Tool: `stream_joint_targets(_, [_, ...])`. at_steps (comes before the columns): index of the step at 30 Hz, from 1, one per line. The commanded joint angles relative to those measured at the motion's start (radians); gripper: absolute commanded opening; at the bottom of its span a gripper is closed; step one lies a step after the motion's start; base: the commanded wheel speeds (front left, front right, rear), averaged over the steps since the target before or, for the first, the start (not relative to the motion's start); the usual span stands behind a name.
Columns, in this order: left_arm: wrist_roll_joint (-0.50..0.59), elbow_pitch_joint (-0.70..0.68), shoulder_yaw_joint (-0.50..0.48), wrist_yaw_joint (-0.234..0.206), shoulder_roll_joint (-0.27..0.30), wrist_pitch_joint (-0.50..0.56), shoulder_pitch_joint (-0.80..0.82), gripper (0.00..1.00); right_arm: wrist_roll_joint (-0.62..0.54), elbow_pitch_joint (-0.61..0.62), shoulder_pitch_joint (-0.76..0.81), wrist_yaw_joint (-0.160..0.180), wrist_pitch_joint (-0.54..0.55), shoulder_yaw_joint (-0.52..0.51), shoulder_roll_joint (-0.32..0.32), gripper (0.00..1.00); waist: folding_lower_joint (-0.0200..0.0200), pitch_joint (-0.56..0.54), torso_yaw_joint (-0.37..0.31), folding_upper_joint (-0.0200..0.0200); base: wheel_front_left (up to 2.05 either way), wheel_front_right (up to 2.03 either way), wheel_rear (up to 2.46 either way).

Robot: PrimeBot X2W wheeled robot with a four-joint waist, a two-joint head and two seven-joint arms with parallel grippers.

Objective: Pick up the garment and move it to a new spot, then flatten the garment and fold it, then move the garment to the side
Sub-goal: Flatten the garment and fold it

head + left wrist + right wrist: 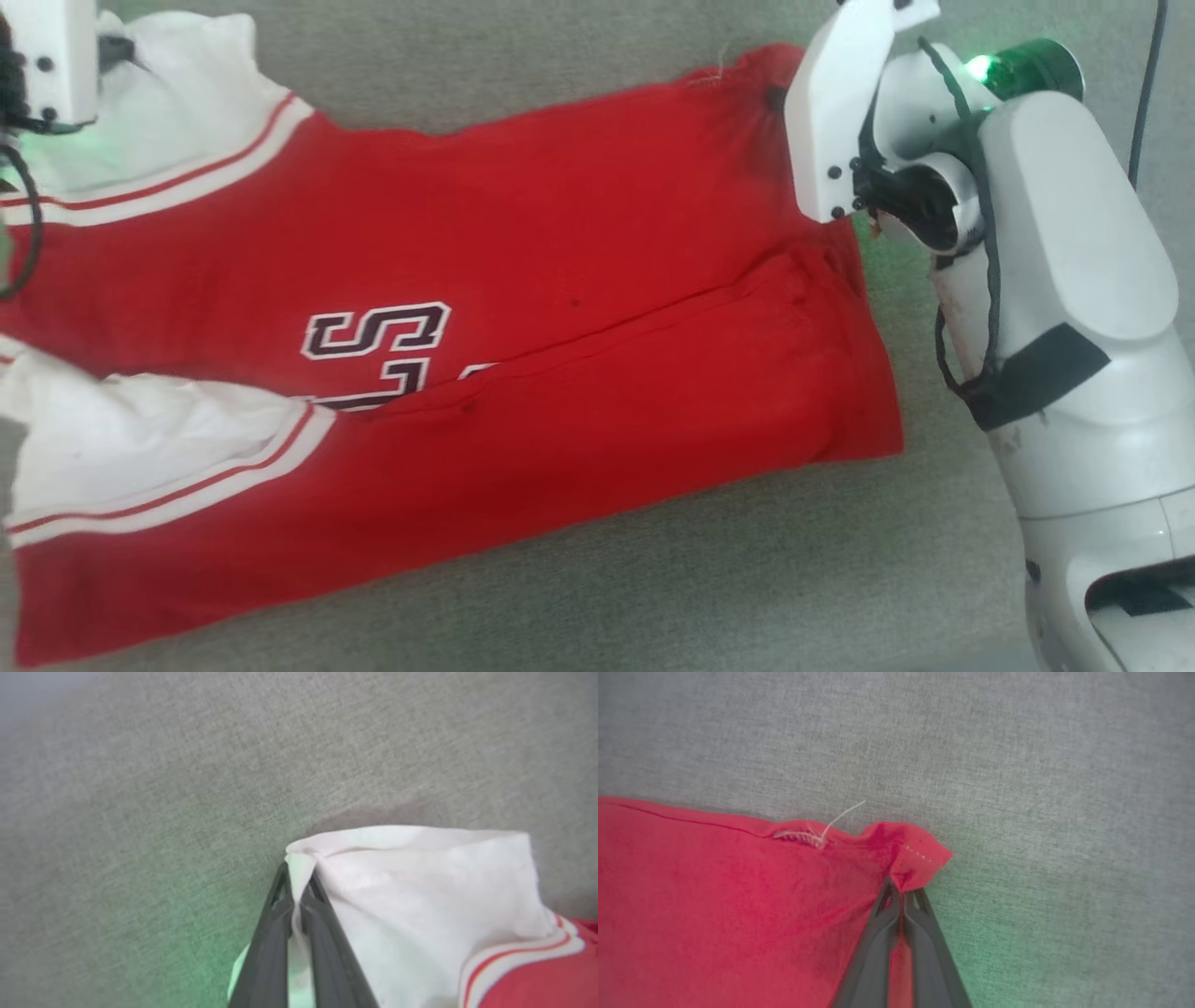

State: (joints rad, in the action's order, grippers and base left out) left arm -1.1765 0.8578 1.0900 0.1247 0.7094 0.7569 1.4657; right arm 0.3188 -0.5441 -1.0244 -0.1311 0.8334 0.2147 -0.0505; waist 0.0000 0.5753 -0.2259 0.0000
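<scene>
Red garment (597, 215) with white sleeves (140, 439), red-and-white striped trim (177, 481), dark white-outlined lettering (378, 341) at nine o'clock. Grey woven surface (653, 579), tinted green beside dark fingers (871, 952).

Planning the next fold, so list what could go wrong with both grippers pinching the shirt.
The right gripper pinches only the tip of a red hem corner of the garment; lifting may pull it free. The left gripper grips just the white sleeve edge, which could stretch or slip, spoiling the fold.

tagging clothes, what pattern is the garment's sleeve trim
White with a thin red stripe; the sleeve trim shows best in the head view.
</scene>
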Motion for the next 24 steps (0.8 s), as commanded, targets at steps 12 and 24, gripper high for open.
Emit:
stream_joint_targets(12, [-0.036,-0.095,0.025,0.005,-0.014,-0.016,-0.049,0.0,-0.102,0.137,0.148,0.001,0.003,-0.082,0.0,0.0,0.0,-0.142,0.106,0.0,0.0,0.0,0.0])
stream_joint_targets(24, [-0.045,-0.362,0.049,-0.058,0.087,-0.039,-0.178,0.0,-0.112,0.401,0.349,0.001,0.111,-0.104,-0.016,0.0,0.0,-0.247,0.169,0.0,0.0,0.0,0.0])
